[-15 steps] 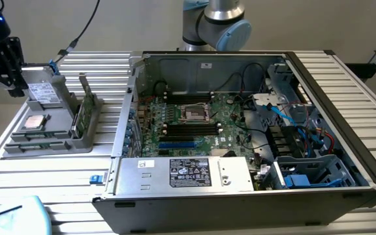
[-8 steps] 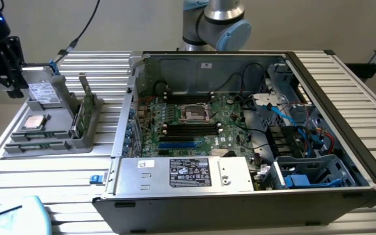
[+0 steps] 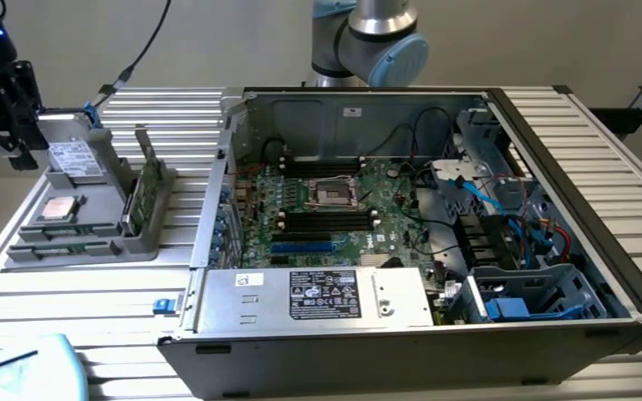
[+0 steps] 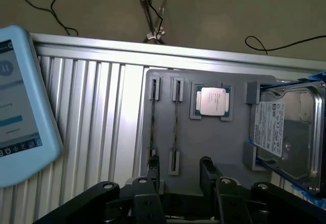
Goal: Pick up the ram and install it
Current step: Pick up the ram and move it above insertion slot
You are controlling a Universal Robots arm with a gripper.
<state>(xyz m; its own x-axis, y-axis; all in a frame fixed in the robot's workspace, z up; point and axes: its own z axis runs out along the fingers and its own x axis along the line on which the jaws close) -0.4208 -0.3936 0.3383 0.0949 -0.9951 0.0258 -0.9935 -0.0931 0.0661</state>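
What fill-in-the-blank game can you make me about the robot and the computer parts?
1. The gripper hangs above the gray tray, and its jaws stand ___, holding nothing.
2. In the tray, the square silver processor chip lies beside the hard ___.
3. The tablet next to the tray has a light ___ casing.

Missing words: open; drive; blue.

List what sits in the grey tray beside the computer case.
Seen: a processor chip, a hard drive, two ram sticks on edge, an upright green card. In the wrist view the gripper covers one edge of the tray.
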